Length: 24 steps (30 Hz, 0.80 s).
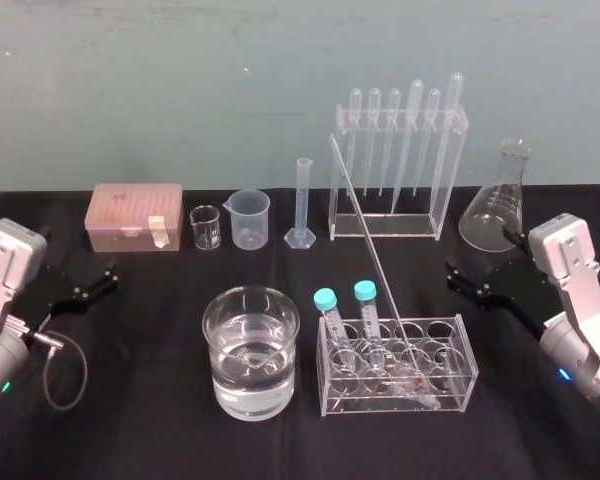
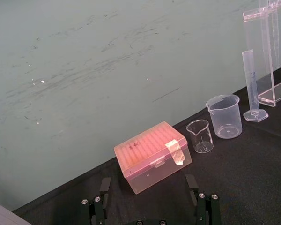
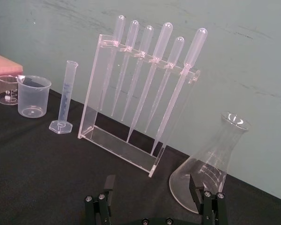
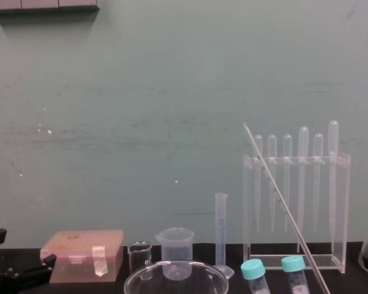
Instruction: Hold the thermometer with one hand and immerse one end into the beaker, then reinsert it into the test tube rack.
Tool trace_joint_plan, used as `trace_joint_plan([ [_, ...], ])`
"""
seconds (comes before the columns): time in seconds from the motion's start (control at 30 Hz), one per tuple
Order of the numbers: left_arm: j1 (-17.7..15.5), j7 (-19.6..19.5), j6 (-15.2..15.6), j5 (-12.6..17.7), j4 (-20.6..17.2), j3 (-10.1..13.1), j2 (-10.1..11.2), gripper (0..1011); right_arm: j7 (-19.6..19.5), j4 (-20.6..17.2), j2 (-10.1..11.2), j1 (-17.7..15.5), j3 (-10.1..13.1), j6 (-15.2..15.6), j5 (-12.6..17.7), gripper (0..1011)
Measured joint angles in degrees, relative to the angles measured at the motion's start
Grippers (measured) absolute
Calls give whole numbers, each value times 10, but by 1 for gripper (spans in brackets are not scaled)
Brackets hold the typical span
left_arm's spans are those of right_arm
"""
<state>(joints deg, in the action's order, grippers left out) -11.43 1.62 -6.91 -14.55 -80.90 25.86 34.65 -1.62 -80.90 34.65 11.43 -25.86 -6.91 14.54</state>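
Black table (image 1: 130, 420): water beaker (image 1: 250, 385), test tube rack (image 1: 466, 372), flask (image 1: 495, 212) (pink box (image 1: 135, 217) far left)

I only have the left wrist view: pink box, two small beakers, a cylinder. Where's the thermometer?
Observer: In the head view, the thermometer stands tilted in the test tube rack, its top leaning back toward the pipette stand.
Operator: Target beaker?
Observer: The large glass beaker, part-filled with clear liquid, sits just left of that rack.
Operator: Right arm?
Observer: The right gripper is open and empty to the right of the rack, opposite the left gripper.
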Motion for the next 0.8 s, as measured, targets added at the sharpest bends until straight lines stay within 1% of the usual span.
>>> trace_joint_plan([
  [0.8,0,0,0,0,0,0,0,1008,0,0,0,0,0,0,0,1002],
])
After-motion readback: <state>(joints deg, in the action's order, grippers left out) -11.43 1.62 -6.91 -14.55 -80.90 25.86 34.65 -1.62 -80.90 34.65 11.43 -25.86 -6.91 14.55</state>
